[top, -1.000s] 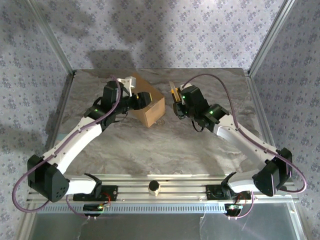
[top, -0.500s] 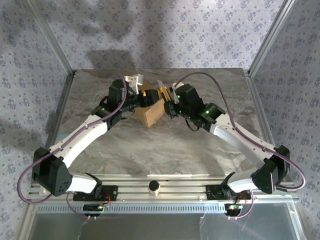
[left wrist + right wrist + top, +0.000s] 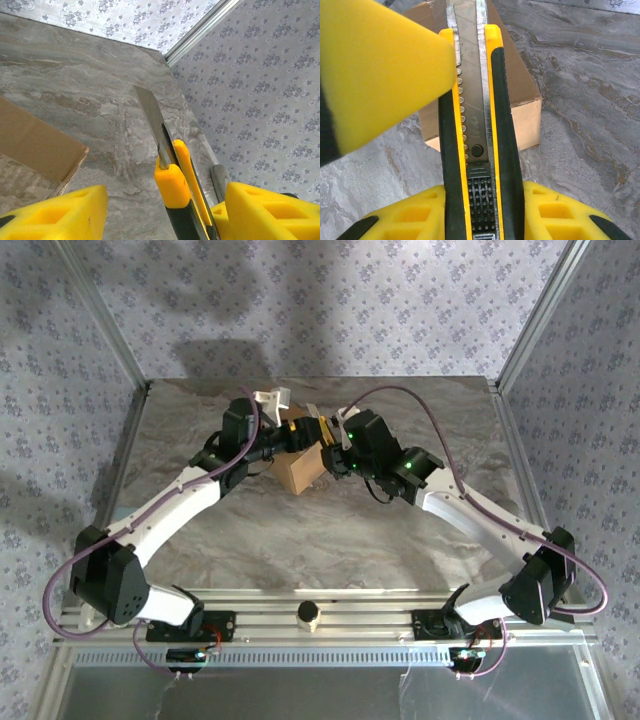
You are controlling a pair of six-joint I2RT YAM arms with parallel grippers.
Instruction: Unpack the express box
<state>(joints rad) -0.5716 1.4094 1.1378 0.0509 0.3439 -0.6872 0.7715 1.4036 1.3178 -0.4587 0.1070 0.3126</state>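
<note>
Both arms have swung inward since a second ago and now meet above the express box [image 3: 300,473], which sits mid-table toward the far edge. Your right gripper [image 3: 333,440] clamps the utility knife [image 3: 472,125], blade out. Your left gripper [image 3: 291,428] stands open, pads flanking that knife, with bare table [image 3: 420,540] on the near side and both flanks.

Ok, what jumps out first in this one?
A yellow-and-black utility knife with its blade out, clamped in the right gripper above the express box at the far middle of the table. The left gripper stands open around the same knife.
</note>
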